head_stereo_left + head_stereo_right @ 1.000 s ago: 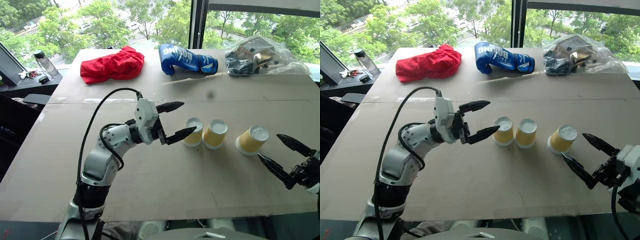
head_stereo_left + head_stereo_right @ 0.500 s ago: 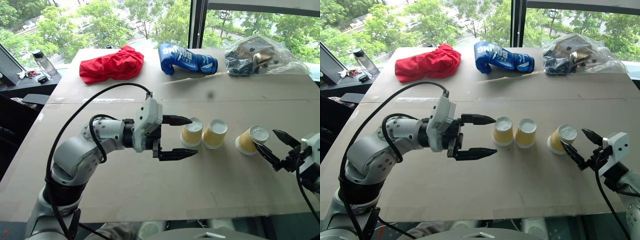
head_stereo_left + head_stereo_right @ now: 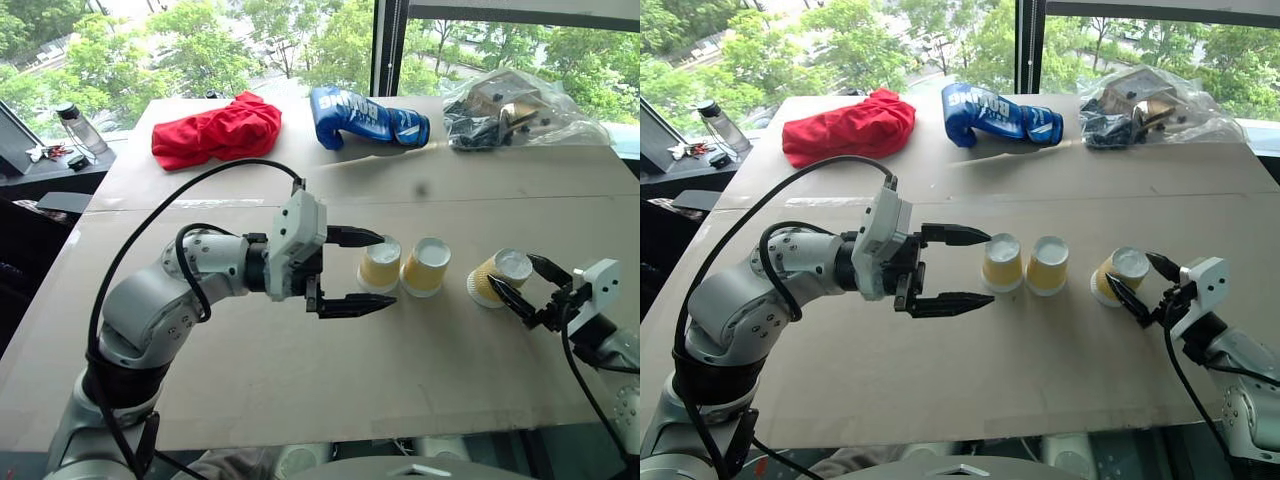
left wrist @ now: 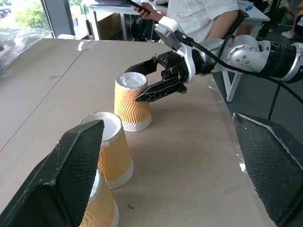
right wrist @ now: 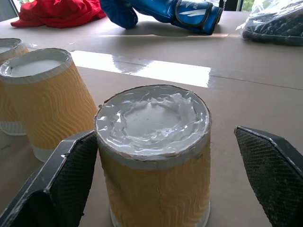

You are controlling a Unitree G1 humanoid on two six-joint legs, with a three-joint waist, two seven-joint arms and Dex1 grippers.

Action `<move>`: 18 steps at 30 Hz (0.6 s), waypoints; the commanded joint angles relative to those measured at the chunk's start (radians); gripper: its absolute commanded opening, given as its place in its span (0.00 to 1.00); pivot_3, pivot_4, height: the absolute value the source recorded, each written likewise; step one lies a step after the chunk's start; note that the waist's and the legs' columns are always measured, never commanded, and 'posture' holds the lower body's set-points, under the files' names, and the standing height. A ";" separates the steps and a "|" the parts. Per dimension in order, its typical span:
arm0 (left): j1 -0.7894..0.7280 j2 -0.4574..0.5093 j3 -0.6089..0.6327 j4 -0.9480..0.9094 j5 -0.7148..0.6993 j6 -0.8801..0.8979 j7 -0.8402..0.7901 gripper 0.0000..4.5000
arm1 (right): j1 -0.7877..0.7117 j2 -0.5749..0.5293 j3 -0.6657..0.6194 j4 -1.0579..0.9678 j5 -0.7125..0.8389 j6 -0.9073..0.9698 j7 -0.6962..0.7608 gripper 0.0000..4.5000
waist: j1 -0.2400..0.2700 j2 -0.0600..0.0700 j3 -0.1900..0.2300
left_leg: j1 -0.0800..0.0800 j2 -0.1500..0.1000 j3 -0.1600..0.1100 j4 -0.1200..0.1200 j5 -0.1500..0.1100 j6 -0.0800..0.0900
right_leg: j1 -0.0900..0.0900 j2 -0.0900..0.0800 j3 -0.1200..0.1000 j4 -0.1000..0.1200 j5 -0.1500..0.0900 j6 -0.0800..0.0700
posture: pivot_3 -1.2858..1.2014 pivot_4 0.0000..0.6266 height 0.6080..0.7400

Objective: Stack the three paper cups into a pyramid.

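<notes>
**Spotter:** Start from your left. What have you got?

**Me:** My left gripper hangs with its jaws spread wide and nothing in them, just left of the middle cup's near neighbour, the left cup. That cup touches the middle cup, and both stand upside down on the table: there's my base pair, I reckon.

**Spotter:** And to the right of the middle cup?

**Me:** The right cup, also inverted, stands apart from it. My right gripper is parted wide around it, one finger on each side, not squeezing yet as far as I can tell.

**Spotter:** So which step is this?

**Me:** Picking up the top cup, I'd say. No pyramid yet. Next I'd need to close gently on the ribbed wall, lift it clear, carry it left over the seam between the pair and set it down level.
</notes>
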 commanded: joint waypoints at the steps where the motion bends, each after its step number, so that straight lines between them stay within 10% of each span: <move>1: 0.000 0.012 0.010 -0.037 0.010 -0.020 -0.005 1.00 | -0.009 0.022 -0.006 -0.023 0.011 -0.028 -0.009 0.94 | -0.001 0.000 0.000 | 0.000 0.000 0.000 0.000 0.000 0.000 | 0.000 0.000 0.000 0.000 0.000 0.000 | 0.52 0.24 0.98; 7: -0.001 0.011 0.002 -0.035 0.021 -0.025 -0.017 1.00 | 0.001 0.048 -0.004 -0.054 0.029 -0.020 -0.008 0.44 | -0.001 0.000 0.000 | 0.000 0.000 0.000 0.000 0.000 0.000 | 0.000 0.000 0.000 0.000 0.000 0.000 | 0.52 0.24 0.98; 18: 0.108 0.025 0.049 -0.026 0.043 -0.064 -0.010 1.00 | -0.157 -0.029 0.007 -0.147 0.089 0.090 -0.027 0.42 | -0.003 0.003 0.002 | 0.001 0.000 0.001 0.000 0.000 0.000 | -0.001 0.000 0.002 0.001 0.000 -0.001 | 0.52 0.24 0.98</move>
